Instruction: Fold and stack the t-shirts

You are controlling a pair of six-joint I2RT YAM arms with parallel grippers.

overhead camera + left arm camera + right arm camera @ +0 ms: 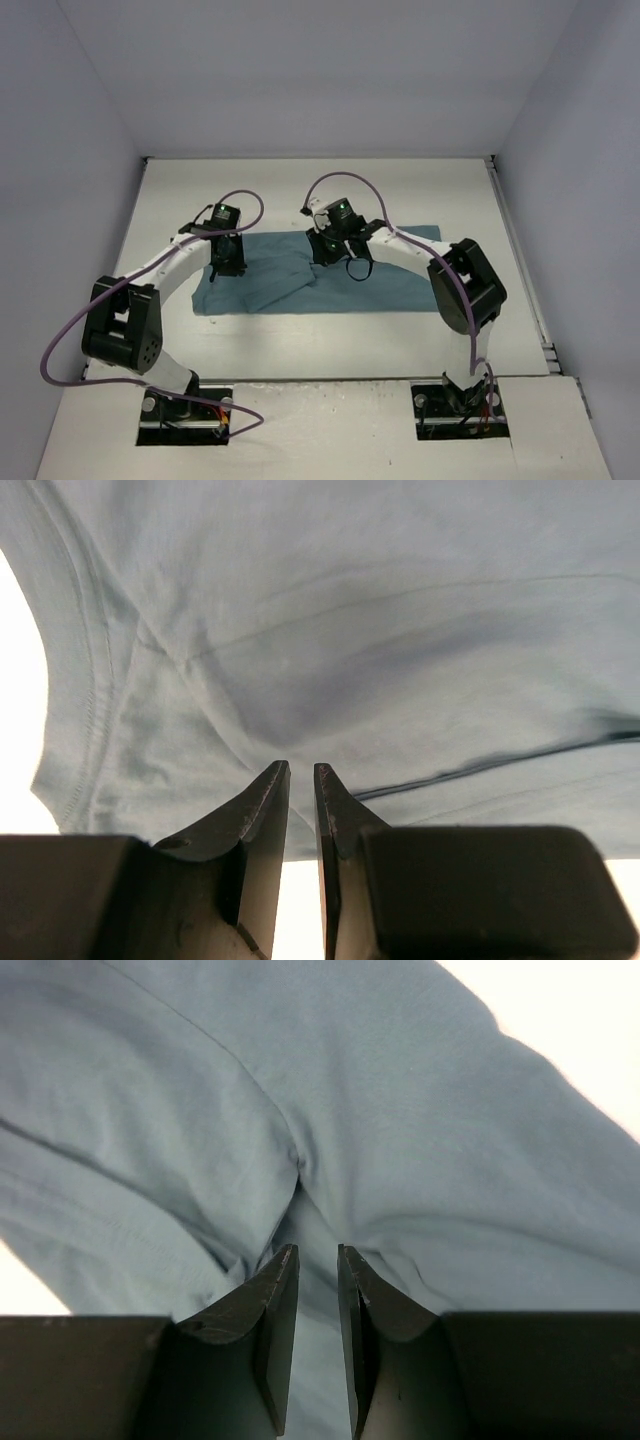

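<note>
The teal t-shirt lies spread across the middle of the white table, with a flap folded over left of its centre. My left gripper is above the shirt's left part. In the left wrist view its jaws stand nearly closed at the shirt's near hem, with creases running to the tips. My right gripper is above the shirt's upper middle. In the right wrist view its jaws stand slightly open over a gathered ridge of the shirt.
Grey walls enclose the table on the left, back and right. Purple cables loop over both arms. White table shows beyond the shirt's edges on all sides.
</note>
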